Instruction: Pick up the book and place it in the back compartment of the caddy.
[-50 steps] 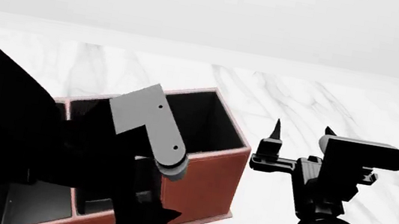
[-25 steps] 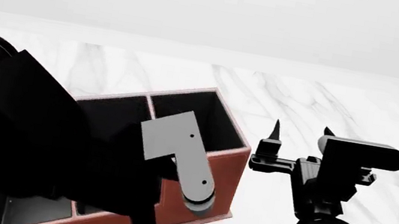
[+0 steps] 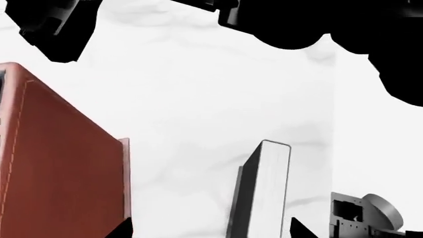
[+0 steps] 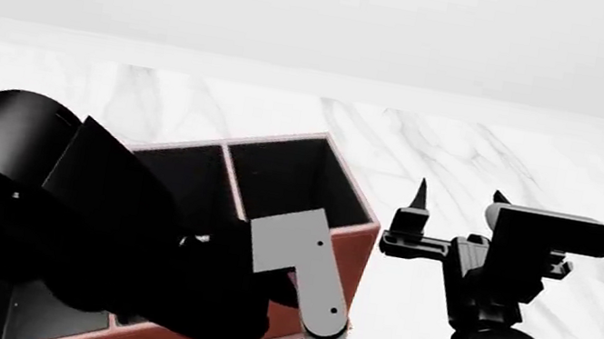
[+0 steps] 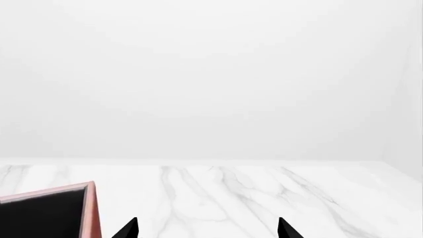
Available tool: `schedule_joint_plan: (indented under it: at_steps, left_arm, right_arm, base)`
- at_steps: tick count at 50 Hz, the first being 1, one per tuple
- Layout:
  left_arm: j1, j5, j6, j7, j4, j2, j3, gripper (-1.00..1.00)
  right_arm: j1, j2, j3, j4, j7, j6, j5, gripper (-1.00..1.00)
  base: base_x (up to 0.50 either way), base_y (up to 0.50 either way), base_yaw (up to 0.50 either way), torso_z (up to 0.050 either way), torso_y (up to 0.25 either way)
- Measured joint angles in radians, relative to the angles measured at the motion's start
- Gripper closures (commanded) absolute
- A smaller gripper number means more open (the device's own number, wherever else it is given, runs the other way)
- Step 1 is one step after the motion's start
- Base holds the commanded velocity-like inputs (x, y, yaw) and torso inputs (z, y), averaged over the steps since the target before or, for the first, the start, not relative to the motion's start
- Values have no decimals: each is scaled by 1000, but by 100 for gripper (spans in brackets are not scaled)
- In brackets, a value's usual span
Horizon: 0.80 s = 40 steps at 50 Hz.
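The book (image 3: 261, 193) stands upright on the white marble counter (image 3: 198, 114), seen only in the left wrist view: its black cover is turned toward the caddy and its white page edges face the camera. It stands apart from the caddy (image 3: 59, 163), whose reddish-brown stitched side fills one edge of that view, with bare counter between the two. The left gripper (image 3: 210, 229) has its fingers spread, the two dark tips (image 3: 124, 229) showing either side of the book's lower part; the book lies between them, but whether either tip touches it cannot be told. In the head view the left arm (image 4: 84, 225) bends low across the near side of the caddy (image 4: 353, 252) and hides the book and its own gripper; the caddy's black-lined compartments show behind it, the far ones open to view. The right gripper (image 4: 458, 196) hovers beside the caddy's right end, above the counter, fingers parted and pointing up and away, holding nothing. The right wrist view shows only a corner of the caddy (image 5: 89, 208) and its fingertips (image 5: 129, 229).
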Motion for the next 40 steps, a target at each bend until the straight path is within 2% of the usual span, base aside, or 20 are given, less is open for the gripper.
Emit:
schedule_joint_plan:
  at_steps: [13, 40]
  left_arm:
    - [53, 76, 40, 72, 13, 36, 46, -100]
    - [101, 20, 66, 47, 45, 64, 100, -100]
  right_arm:
    - [6, 2, -3, 6, 4, -2, 2, -100]
    - [8, 5, -10, 22, 9, -13, 6, -100]
  base:
    - [0, 0, 0, 0, 0]
    - [0, 0, 0, 0, 0]
